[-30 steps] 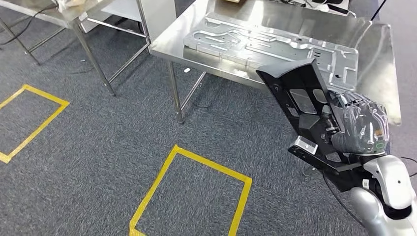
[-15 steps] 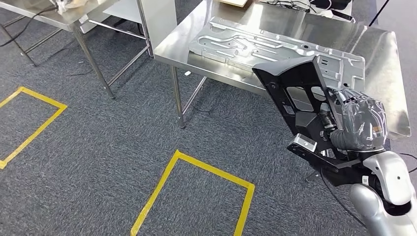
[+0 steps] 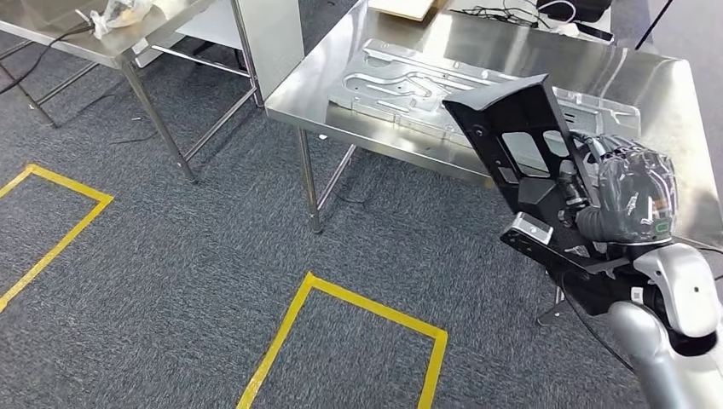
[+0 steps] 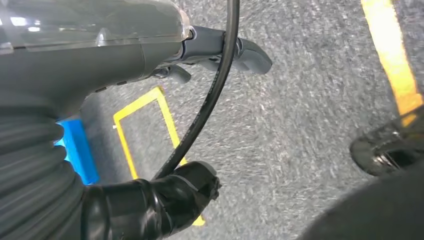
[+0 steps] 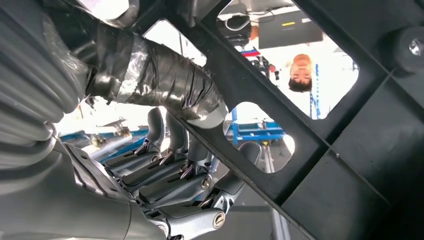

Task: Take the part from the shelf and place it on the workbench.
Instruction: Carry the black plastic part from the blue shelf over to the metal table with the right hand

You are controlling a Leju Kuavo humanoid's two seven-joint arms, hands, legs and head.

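My right hand [image 3: 627, 200] grips the black plastic part [image 3: 520, 145], a flat ribbed frame with cut-outs, and holds it tilted up at the right of the head view. Its upper end overlaps the near edge of the steel workbench [image 3: 332, 72] in that view. In the right wrist view the fingers [image 5: 165, 175] curl around a rib of the part [image 5: 360, 165], and the taped thumb presses on the other side. My left hand [image 4: 125, 55] hangs over the carpet with its fingers and thumb apart; a black cable crosses in front of it and it holds nothing.
A large stamped metal plate [image 3: 409, 81] lies on the workbench, with cables [image 3: 511, 13] and cardboard [image 3: 405, 7] at its far end. A second steel table [image 3: 77, 30] stands at the back left. Yellow tape squares [image 3: 341, 294] mark the carpet. A person [image 5: 300, 70] stands far off.
The whole picture has shifted: the camera has moved and the workbench now lies lower and closer. My right hand still holds the black part, now slightly higher against the bench.
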